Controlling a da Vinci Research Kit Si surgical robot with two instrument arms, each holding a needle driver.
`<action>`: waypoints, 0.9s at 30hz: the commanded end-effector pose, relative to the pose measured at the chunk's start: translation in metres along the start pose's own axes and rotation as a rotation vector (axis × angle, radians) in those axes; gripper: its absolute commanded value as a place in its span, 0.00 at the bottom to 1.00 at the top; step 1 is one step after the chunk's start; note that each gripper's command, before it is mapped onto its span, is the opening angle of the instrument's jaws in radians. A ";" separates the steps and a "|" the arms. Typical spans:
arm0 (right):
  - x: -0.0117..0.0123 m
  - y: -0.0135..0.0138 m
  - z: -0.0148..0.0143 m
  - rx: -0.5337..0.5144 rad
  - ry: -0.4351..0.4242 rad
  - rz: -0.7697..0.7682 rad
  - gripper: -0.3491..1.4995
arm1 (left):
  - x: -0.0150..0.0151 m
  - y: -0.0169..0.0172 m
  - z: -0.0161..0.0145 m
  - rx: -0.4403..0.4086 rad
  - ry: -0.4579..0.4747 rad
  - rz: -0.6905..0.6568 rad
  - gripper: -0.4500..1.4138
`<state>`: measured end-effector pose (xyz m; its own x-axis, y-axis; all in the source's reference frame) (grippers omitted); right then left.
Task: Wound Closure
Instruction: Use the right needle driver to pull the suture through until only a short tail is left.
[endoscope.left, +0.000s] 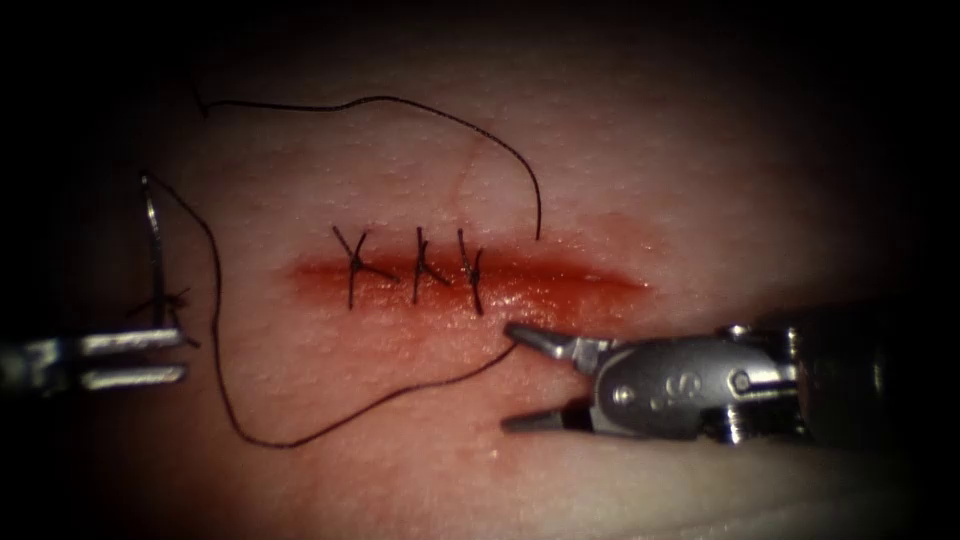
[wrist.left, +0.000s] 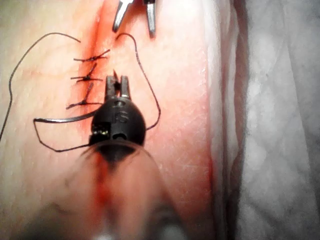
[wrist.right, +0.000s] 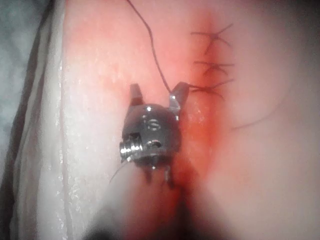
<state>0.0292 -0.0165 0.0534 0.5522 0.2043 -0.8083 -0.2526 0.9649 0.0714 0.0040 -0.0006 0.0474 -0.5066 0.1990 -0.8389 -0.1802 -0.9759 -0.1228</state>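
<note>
At the far left of the endoscope view, the left tool (endoscope.left: 150, 358) lies in shadow, its shaft cut off by the frame edge; its jaws hold the curved needle (endoscope.left: 155, 250) near one end, the arc rising clear of the tissue (endoscope.left: 700, 180), well left of the cut (endoscope.left: 470, 280). The thread (endoscope.left: 215, 330) loops from the needle across the tissue below the cut. Three knotted stitches (endoscope.left: 420, 265) cross the cut's left part amid red fluid (endoscope.left: 580, 285). At right, the right tool (endoscope.left: 512, 375) rests with jaws apart, gripping nothing; the thread touches its upper jaw tip. A second strand emerges above the cut and arcs leftward into darkness.
</note>
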 end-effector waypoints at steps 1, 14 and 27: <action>-0.0006 0.0003 0.0014 0.005 -0.006 -0.001 0.78 | -0.0002 0.0000 0.0007 -0.001 0.003 0.001 0.00; -0.0010 -0.0002 0.0005 0.007 -0.066 0.129 0.00 | -0.0003 -0.0003 0.0007 0.002 0.004 -0.001 0.00; 0.0066 -0.0109 -0.0042 0.046 -0.038 0.139 0.00 | -0.0030 -0.0052 0.0008 0.143 0.015 0.073 0.00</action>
<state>0.0314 -0.0257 0.0445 0.5484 0.3398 -0.7640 -0.2947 0.9336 0.2037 0.0064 0.0042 0.0505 -0.5046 0.1266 -0.8540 -0.2760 -0.9609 0.0207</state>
